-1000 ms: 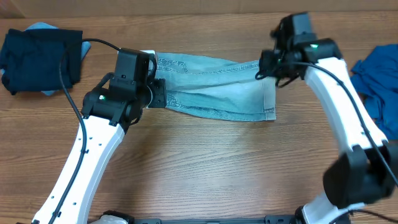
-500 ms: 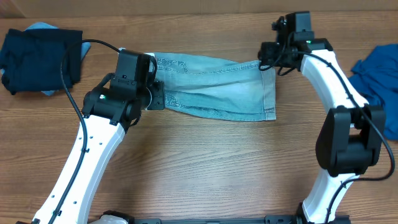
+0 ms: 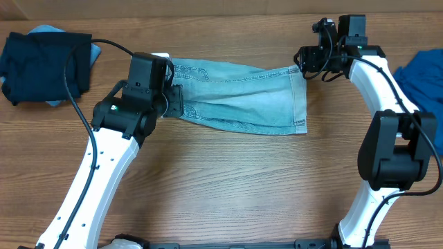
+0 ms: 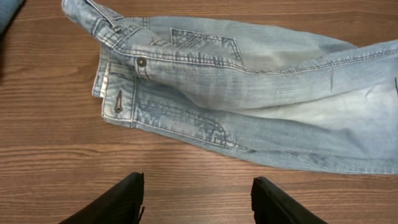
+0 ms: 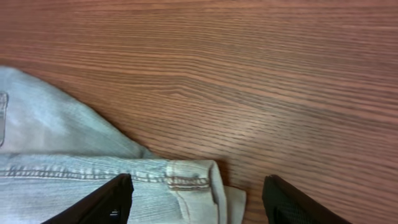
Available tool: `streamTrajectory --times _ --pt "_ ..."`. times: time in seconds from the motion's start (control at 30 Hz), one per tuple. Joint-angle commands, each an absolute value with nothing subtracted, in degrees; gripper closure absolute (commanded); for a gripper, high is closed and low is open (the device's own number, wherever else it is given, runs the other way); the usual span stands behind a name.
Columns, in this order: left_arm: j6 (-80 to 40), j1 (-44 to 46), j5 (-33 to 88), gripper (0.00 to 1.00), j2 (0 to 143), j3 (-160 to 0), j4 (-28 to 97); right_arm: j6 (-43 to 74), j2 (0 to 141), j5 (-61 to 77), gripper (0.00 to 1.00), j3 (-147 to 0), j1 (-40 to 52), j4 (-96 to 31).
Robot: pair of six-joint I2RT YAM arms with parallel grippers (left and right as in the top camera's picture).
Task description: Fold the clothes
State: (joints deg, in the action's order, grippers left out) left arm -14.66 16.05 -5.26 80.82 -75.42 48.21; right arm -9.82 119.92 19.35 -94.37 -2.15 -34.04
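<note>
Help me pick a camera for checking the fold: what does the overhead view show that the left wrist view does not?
Only overhead: the royal-blue garment at the right edge and the white right arm. Only left wrist: the small metal button at the waistband end of the pale washed-blue denim shorts. Both: those shorts lying on the brown wooden table, with the open left hand beside the waistband.

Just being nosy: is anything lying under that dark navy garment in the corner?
Yes. A light blue cloth peeks out from under the dark navy garment along its far edge and one side. The rest is covered.
</note>
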Motion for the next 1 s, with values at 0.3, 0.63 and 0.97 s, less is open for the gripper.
streamTrajectory --times 0.3,0.63,0.97 --pt "-14.17 16.38 -6.61 0.39 81.25 -76.34 47.97 -16.58 124.90 24.88 0.27 -94.43 -1.96 -35.86" --pt "-14.15 16.38 -6.59 0.38 81.45 -76.34 48.18 -16.75 127.96 29.23 0.35 -94.45 -2.00 -34.70" --pt "-14.20 16.38 -6.37 0.37 82.02 -76.34 48.45 -14.46 127.96 28.56 0.68 -94.63 -2.02 -32.56"
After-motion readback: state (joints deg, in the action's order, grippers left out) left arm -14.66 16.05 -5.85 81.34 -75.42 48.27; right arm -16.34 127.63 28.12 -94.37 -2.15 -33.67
